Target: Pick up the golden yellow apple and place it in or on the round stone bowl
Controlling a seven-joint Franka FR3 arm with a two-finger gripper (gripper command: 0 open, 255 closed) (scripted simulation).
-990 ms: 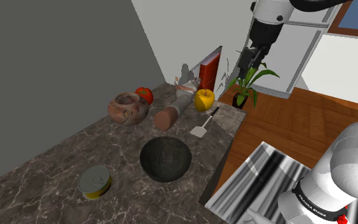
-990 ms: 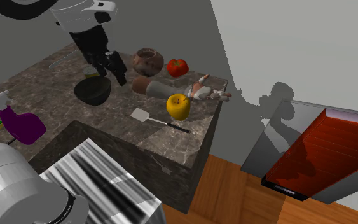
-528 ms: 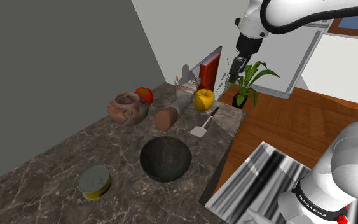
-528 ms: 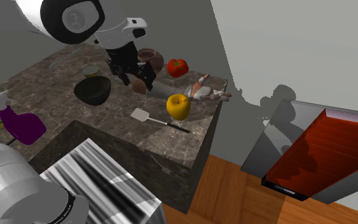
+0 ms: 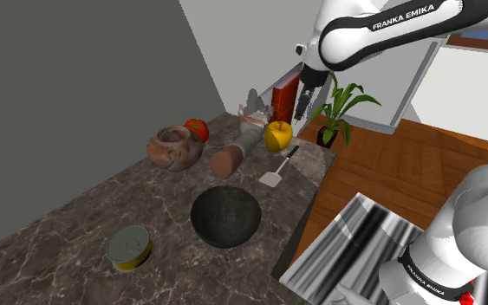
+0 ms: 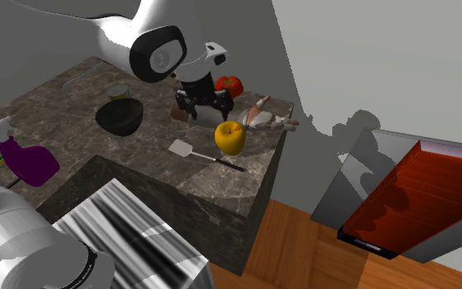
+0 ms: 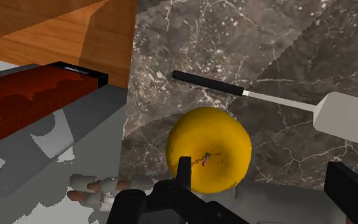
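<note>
Golden-yellow round apple [image 5: 277, 136] sits near far corner of dark veined marble counter [image 5: 77, 230], just beside black handle of white-bladed spatula [image 7: 350, 118]. Black two-finger gripper [image 7: 260, 168] hovers above it. Pincer released, fingers apart, nothing held. Wrist view: apple lies under one finger, not centred in gap.

My judgement: approach step. I would shift hand sideways till apple centres between fingers, descend straight, close at widest girth, and keep clear of spatula handle.

Dark round stone bowl [image 5: 225, 217] empty, well apart, mid-counter near front edge.

Veined marble counter [image 5: 77, 234], glossy apple [image 5: 277, 136], perhaps metal spatula [image 7: 344, 116]
</note>
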